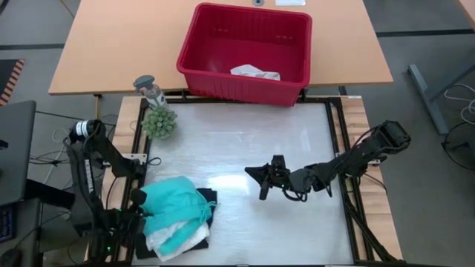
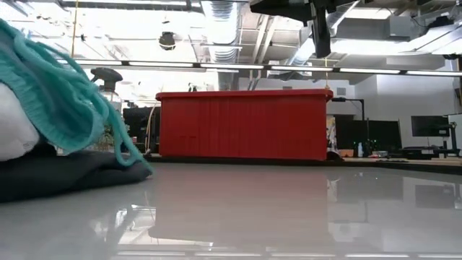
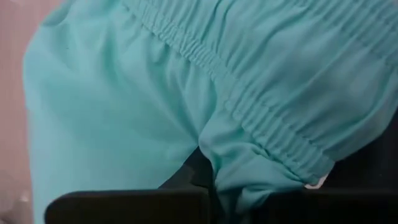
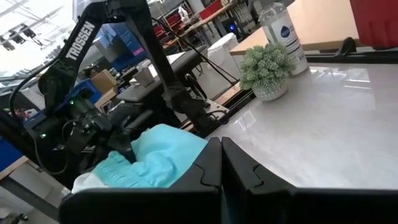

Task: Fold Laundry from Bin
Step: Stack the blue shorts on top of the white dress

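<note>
Overhead arrangement of the pale counter (image 1: pixel 245 148): a stack of laundry lies at about 7 o'clock, the teal garment (image 1: pixel 174 204) on top, a white garment (image 1: pixel 178 239) showing at its near edge and the black garment (image 1: pixel 210 202) beneath, its edge showing at the stack's 3 o'clock side. The red bin (image 1: pixel 245 52) stands at 12 o'clock, on the wooden table just beyond the counter's far edge, and holds one more white garment (image 1: pixel 254 72) on its floor. A small green plant (image 1: pixel 159 122) sits at about 10 o'clock, with a spray bottle (image 1: pixel 150 89) just beyond it; in the right wrist view the bottle (image 4: pixel 283 31) bears a dark round label whose writing is too small to read. The left hand (image 1: pixel 141 211) rests against the 9 o'clock side of the stack, its fingers closed; the left wrist view shows teal fabric (image 3: pixel 186 93) with a gathered elastic band lying over the fingertips, but whether the cloth is pinched cannot be told. The right hand (image 1: pixel 261 178) hangs above the counter's centre, fingers pressed together and holding nothing. The right wrist view shows the left arm (image 4: pixel 81 40) lettered "TROSSEN" in white. The low view shows the bin (image 2: pixel 242 124) straight ahead and the stack at 9 o'clock.
</note>
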